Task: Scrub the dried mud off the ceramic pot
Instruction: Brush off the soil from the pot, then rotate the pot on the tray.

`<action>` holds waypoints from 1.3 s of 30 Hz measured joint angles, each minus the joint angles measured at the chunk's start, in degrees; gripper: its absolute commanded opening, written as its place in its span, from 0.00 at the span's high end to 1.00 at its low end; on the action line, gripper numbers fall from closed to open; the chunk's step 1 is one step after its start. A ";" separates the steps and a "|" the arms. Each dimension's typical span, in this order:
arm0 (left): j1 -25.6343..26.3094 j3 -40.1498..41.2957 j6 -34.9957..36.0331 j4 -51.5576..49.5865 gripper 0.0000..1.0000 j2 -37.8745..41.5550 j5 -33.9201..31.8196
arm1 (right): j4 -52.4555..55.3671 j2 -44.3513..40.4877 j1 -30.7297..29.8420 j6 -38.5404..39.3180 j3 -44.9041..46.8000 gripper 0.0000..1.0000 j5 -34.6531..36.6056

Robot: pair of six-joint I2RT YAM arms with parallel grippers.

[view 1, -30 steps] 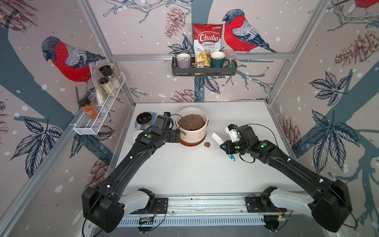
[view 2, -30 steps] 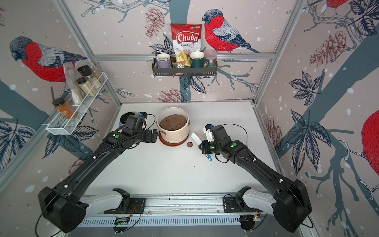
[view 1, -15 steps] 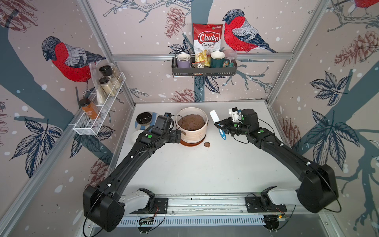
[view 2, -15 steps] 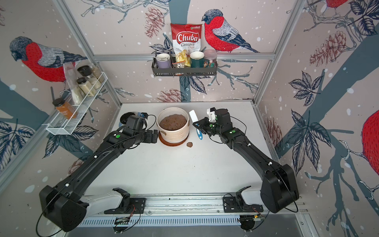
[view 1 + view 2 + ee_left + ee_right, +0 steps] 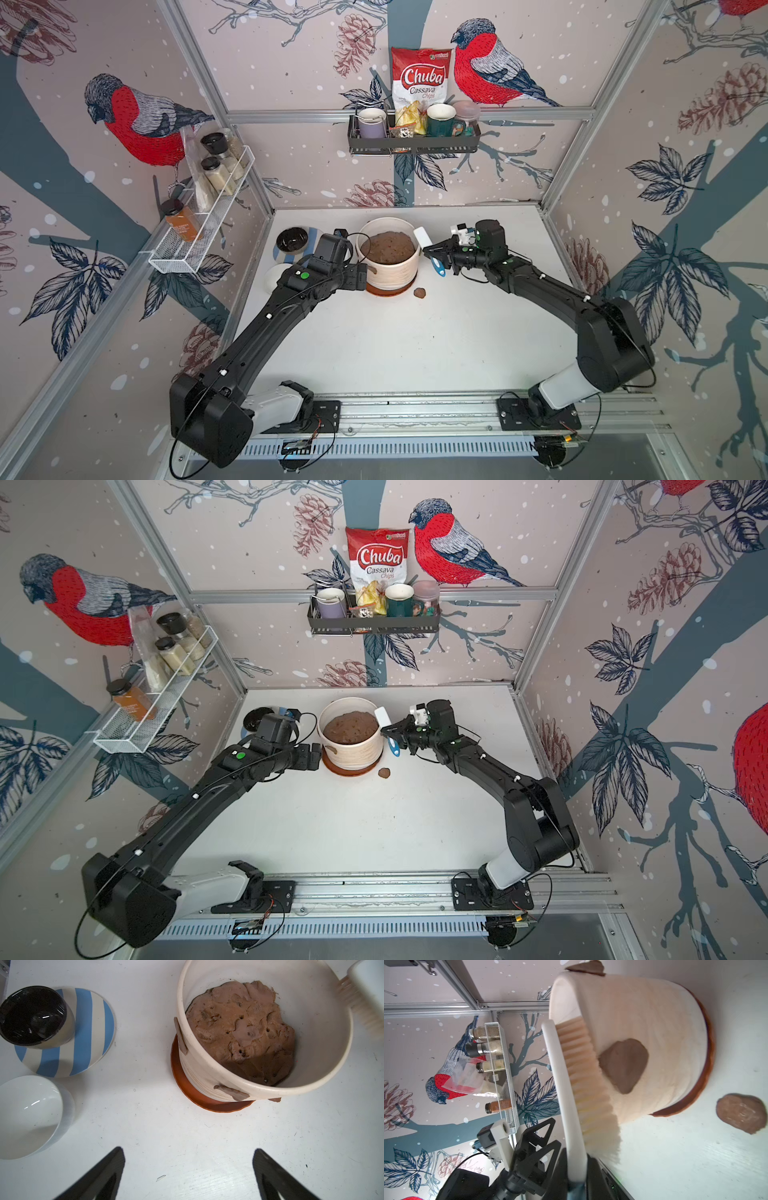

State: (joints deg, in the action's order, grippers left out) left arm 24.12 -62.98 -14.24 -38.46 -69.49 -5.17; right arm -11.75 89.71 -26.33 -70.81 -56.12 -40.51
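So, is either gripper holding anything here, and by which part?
The right gripper is shut on the scrub brush, gripping its handle near the blue end. The left gripper is open and holds nothing.

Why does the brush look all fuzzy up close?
In the left wrist view the brush smears at the frame's edge; in the right wrist view it and the ceramic pot look soft, probably too close to the lens.
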 measured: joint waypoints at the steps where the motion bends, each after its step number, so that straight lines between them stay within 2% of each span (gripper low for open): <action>1: 0.00 0.00 0.00 0.00 0.04 0.00 0.13 | -1.09 -0.37 0.22 0.28 1.33 1.00 0.07; 8: 0.00 0.00 0.00 0.00 0.04 0.00 0.50 | -1.79 -5.33 2.03 4.42 6.25 1.00 -1.42; 16: 0.00 0.00 0.00 0.00 0.04 -0.04 0.63 | 14.25 -13.18 4.72 12.76 11.02 1.00 3.45; 22: 0.00 0.00 0.02 0.02 0.04 0.00 1.20 | 25.64 -19.96 4.50 21.11 8.02 1.00 8.17; 29: 0.11 0.79 3.06 1.99 0.10 4.11 8.52 | 33.53 -25.18 4.20 27.74 3.37 1.00 15.61; 34: 4.00 -0.42 6.95 3.43 0.13 4.31 12.66 | 36.13 -29.70 4.96 30.16 3.30 1.00 20.96; 39: 9.92 -9.92 14.49 0.61 0.15 -3.15 11.32 | 36.74 -32.70 5.42 31.34 3.61 1.00 23.96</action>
State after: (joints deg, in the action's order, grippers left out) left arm 34.04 -72.90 0.25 -37.85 -72.64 6.15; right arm 24.99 57.01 -20.91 -39.46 -52.51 -16.56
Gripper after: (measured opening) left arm 0.845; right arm 0.116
